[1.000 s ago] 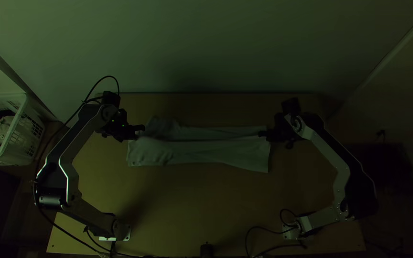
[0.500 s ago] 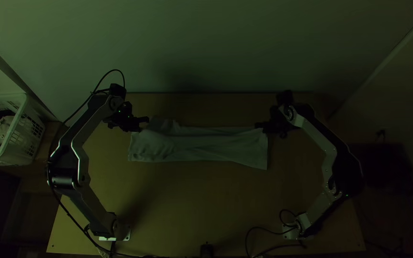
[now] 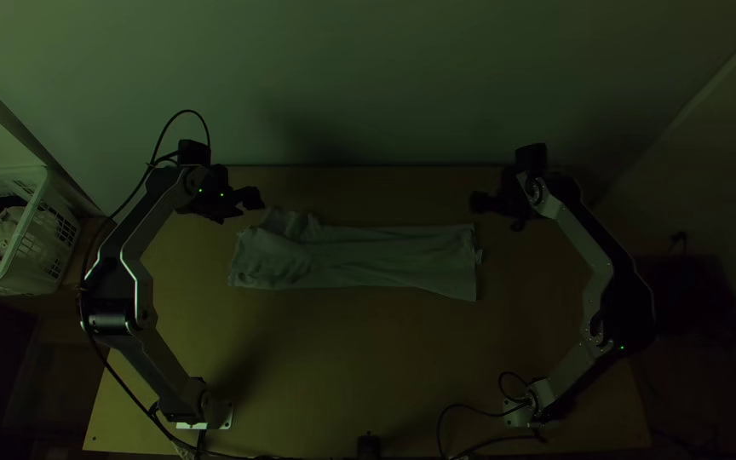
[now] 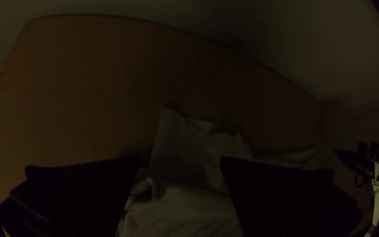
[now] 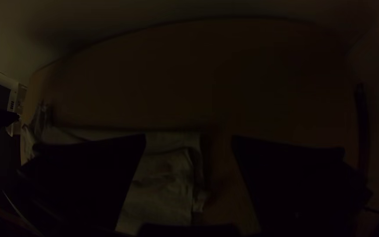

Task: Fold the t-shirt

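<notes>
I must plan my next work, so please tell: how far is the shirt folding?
The shirt lies as a long, narrow strip, so lengthwise folding looks done. Nothing is in hand: left gripper and right gripper are open, off the cloth. Probably remaining: folding the strip shorter and smoothing its rumpled end near the left gripper.

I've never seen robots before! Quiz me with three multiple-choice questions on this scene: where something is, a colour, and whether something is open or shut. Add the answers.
1. Where is the shirt?
A) on the floor
B) on the table
C) on a wall

2. What colour is the basket?
A) pale
B) bright red
C) black

3. How is the left gripper?
A) shut on the shirt
B) shut on nothing
C) open

1: B, the shirt lies as a long strip on the wood.
2: A, its slotted side looks whitish.
3: C, a wide gap parts its two fingers.
</notes>
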{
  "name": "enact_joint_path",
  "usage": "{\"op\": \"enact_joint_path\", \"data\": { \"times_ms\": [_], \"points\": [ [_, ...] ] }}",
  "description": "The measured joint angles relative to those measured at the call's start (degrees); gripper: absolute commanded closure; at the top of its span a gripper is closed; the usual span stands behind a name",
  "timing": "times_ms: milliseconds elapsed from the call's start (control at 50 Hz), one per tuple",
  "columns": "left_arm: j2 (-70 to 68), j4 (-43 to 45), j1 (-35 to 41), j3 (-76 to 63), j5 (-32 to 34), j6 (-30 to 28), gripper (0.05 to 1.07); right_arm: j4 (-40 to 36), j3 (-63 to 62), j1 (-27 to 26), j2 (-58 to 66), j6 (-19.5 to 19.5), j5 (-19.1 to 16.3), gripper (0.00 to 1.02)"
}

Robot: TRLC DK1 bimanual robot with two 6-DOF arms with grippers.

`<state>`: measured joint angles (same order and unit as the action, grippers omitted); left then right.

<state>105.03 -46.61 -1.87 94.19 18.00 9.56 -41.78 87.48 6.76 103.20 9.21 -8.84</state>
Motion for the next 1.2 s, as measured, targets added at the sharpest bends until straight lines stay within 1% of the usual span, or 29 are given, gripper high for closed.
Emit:
{"op": "enact_joint_path", "data": {
  "times_ms": [200,340,400,520,660,880,1060,1200],
  "points": [
    [-5.22,1.99,-4.9,-4.09,8.22,-0.7,0.1,0.22,2.08,-0.2,-4.59,0.61,0.0,0.03],
    [-6.71,2.14,-9.81,-7.21,18.36,-2.69,0.1,-1.03,3.58,-0.04,-7.34,0.83,-0.2,0.03],
    [-6.88,2.01,-11.89,-8.7,20.39,-4.11,0.09,-1.62,3.87,0.02,-8.24,0.83,-0.24,0.03],
    [-7.85,1.73,-15.37,-12.72,21.81,-8.92,0.1,-3.34,4.24,0.63,-9.25,0.85,-0.72,0.03],
    [-8.85,-0.02,-18.69,-16.79,25.27,-14.88,0.1,-4.68,4.31,1.51,-9.68,1.14,-0.87,0.03],
    [-8.98,-0.98,-23.5,-23.02,29.44,-24.52,0.09,-5.29,4.28,4.57,-9.9,1.64,-0.87,0.03],
    [-7.1,-1.99,-24.87,-24.63,30.91,-31.04,0.1,-5.31,2.67,6.69,-10.12,1.68,-0.9,0.03],
    [-4.04,-2.4,-24.87,-24.76,30.93,-34.62,0.1,-5.44,1.05,6.95,-10.21,1.68,-1.03,0.03]
  ]
}}
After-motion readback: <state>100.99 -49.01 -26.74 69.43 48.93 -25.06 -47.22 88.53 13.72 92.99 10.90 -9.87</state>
